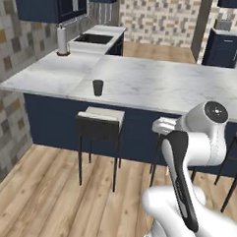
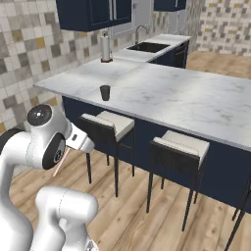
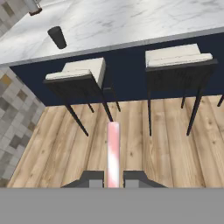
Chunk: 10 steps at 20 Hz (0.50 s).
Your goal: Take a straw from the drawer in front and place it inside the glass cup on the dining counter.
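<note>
In the hand view my gripper (image 3: 113, 179) is shut on the straw (image 3: 113, 151), a thin pale pink-and-white stick that points away from the hand over the wooden floor. The straw (image 2: 60, 163) also pokes out beside the arm's big joint in the right base view. The glass cup (image 1: 97, 87) (image 2: 105, 92) (image 3: 57, 37), small and dark, stands upright near the front edge of the dining counter (image 1: 157, 83) (image 2: 191, 100) (image 3: 131, 22). It is well ahead of the gripper and lower, off to the left. The drawer is out of view.
Two dark stools with white cushions (image 3: 78, 74) (image 3: 179, 61) stand between the gripper and the counter's navy base. A tall grey cylinder on a brown base (image 1: 62, 41) and a sink (image 1: 93, 39) sit at the counter's far left. Tiled wall runs along the left.
</note>
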### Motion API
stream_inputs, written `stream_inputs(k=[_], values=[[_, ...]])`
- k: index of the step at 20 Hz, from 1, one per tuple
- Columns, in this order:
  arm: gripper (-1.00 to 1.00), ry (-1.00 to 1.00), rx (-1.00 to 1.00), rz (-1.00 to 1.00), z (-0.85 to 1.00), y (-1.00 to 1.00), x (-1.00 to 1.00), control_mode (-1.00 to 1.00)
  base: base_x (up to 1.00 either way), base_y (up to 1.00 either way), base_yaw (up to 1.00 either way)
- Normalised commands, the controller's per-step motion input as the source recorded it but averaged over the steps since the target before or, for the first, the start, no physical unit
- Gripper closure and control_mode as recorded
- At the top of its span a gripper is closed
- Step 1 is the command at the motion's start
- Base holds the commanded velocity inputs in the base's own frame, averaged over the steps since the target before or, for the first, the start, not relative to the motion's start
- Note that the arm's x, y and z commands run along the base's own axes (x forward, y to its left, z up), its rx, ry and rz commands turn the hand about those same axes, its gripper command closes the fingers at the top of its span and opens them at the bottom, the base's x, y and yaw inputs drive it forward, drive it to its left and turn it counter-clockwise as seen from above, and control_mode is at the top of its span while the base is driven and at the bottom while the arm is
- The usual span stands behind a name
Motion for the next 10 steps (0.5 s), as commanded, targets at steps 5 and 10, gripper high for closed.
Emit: stream_inputs(k=[5, 10], values=[[1.00, 0.00, 0.00, 0.00, 0.00, 0.00, 0.00, 1.00, 0.99, 0.72, -0.34], [1.00, 0.00, 0.00, 0.00, 0.00, 0.00, 0.00, 1.00, 0.90, 0.59, -0.31]])
